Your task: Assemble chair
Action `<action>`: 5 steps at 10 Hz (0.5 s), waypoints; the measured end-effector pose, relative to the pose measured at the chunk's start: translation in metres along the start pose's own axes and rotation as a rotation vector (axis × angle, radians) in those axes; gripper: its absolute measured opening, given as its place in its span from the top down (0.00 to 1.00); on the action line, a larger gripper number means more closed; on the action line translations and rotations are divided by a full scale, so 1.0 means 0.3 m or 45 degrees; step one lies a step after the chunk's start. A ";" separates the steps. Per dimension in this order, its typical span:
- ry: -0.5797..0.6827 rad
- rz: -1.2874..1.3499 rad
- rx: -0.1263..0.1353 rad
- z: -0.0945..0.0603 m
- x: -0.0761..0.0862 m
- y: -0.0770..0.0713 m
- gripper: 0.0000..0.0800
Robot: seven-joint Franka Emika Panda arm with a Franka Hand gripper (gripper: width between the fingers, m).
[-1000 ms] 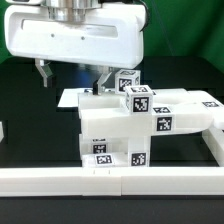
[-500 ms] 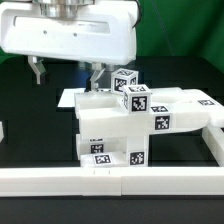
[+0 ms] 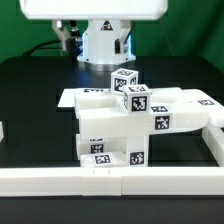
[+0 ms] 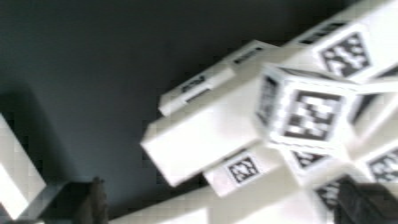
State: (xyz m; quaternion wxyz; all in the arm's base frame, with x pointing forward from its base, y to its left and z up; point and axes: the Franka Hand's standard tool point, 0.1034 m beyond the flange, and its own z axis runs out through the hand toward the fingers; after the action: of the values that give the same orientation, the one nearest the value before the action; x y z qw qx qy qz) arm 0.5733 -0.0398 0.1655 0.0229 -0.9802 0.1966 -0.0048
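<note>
The chair parts stand stacked as one white blocky cluster in the middle of the black table, with black-and-white tags on the front and right faces. A small tagged block sits on top. In the wrist view the same cluster fills about the right half of the frame from above, blurred. My gripper is open and empty, high above the cluster. One dark finger shows on one side and the other near the opposite edge. In the exterior view the hand's white housing shows at the top; the fingers hang below it.
A long white border rail runs along the front and another along the exterior view's right. The marker board lies flat behind the cluster. The arm's base stands at the back.
The hand has risen from just behind the cluster. Its fingers, seen earlier hanging apart near the top block, now hang well above it. The chair parts have shifted slightly to the left.
</note>
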 end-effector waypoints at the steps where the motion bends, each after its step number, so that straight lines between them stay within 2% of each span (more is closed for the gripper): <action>1: 0.001 0.020 0.002 -0.002 -0.010 -0.040 0.19; 3: 0.000 0.046 -0.010 0.035 -0.024 -0.099 0.19; 5: 0.001 0.045 -0.038 0.101 -0.025 -0.089 0.19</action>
State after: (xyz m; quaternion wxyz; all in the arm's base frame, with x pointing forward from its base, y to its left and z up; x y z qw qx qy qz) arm 0.5773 -0.0111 0.1366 0.0083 -0.9768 0.2139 -0.0020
